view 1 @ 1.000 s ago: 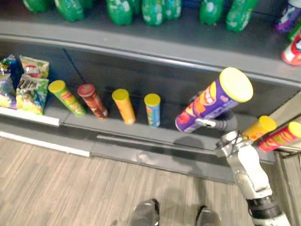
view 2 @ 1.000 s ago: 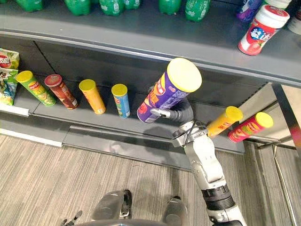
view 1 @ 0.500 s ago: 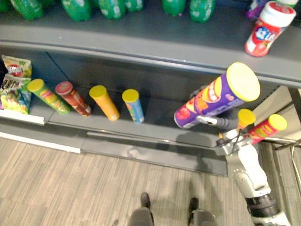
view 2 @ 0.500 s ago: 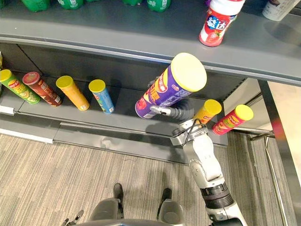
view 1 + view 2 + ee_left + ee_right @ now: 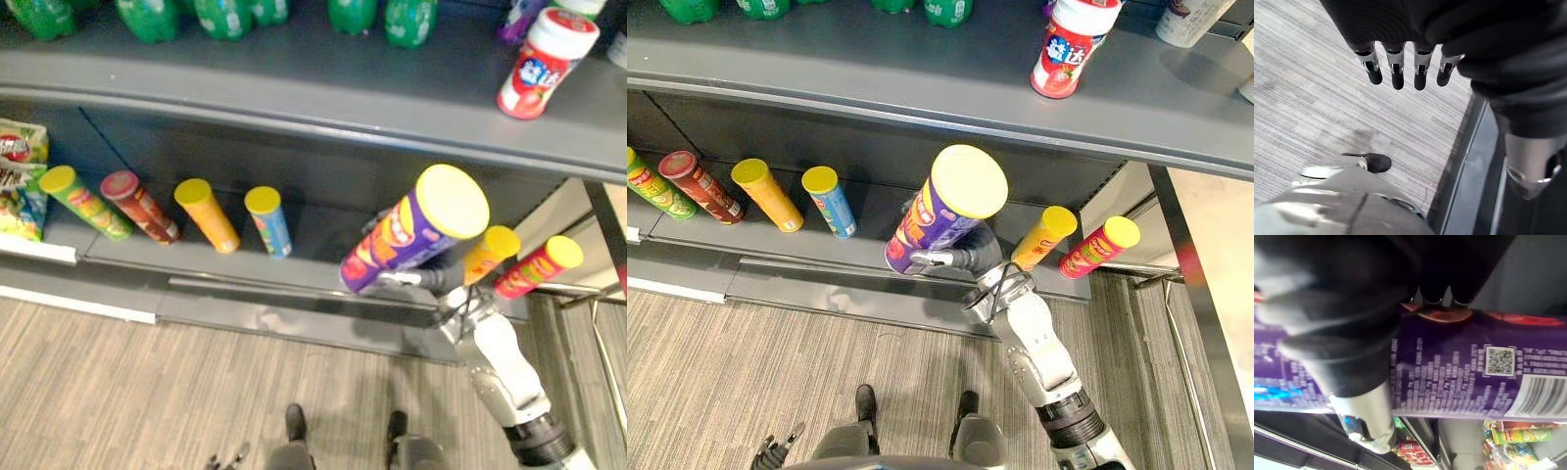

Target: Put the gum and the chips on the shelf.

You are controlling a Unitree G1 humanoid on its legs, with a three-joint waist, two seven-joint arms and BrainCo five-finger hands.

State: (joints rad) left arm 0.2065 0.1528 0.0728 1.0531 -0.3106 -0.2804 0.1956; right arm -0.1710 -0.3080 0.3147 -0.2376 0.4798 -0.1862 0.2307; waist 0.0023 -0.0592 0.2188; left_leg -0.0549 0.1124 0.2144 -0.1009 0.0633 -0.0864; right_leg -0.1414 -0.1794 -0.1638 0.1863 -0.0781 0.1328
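Observation:
My right hand (image 5: 443, 281) is shut on a purple chips can (image 5: 411, 230) with a yellow lid, held tilted in front of the lower shelf (image 5: 318, 230), its base toward the shelf. In the right wrist view the fingers (image 5: 1442, 293) and the thumb (image 5: 1369, 416) wrap the purple can (image 5: 1474, 367). The gum, a red and white jar (image 5: 544, 51) with a white lid, stands on the upper shelf (image 5: 294, 69) at the right. My left hand (image 5: 1400, 68) hangs over the floor with straight fingers, holding nothing.
On the lower shelf stand a green can (image 5: 83, 201), a red can (image 5: 139, 206), an orange can (image 5: 206, 213) and a blue can (image 5: 267, 220); an orange can (image 5: 487, 255) and a red can (image 5: 539, 266) lean at the right. Green bottles (image 5: 225, 15) line the upper shelf. Snack bags (image 5: 20, 186) sit far left.
The camera has shifted. My right hand has carried the purple can to the left.

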